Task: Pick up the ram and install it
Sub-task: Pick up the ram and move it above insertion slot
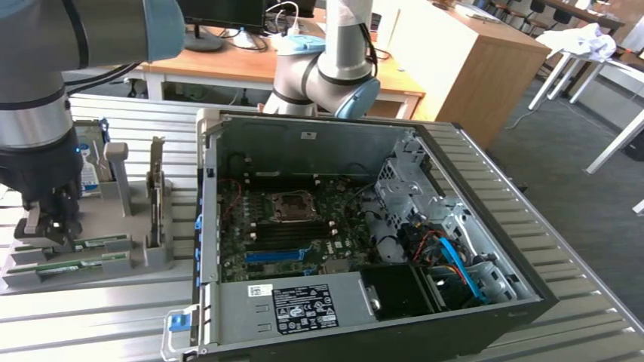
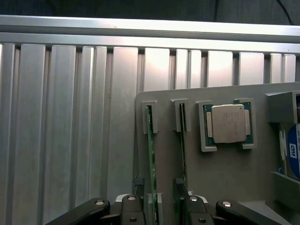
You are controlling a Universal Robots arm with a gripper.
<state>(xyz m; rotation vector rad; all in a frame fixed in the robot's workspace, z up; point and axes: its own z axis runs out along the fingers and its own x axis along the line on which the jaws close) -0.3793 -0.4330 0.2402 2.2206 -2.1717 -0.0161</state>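
Over the ram [image 2: 151,159], tool [image 2: 162,202] part open

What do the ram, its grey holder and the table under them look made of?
The ram: green circuit board, matt, seen edge-on. The grey holder: probably moulded or printed plastic, matt, uniform grey with blocky slots. The table: likely aluminium profile, ribbed, with a brushed sheen catching light.
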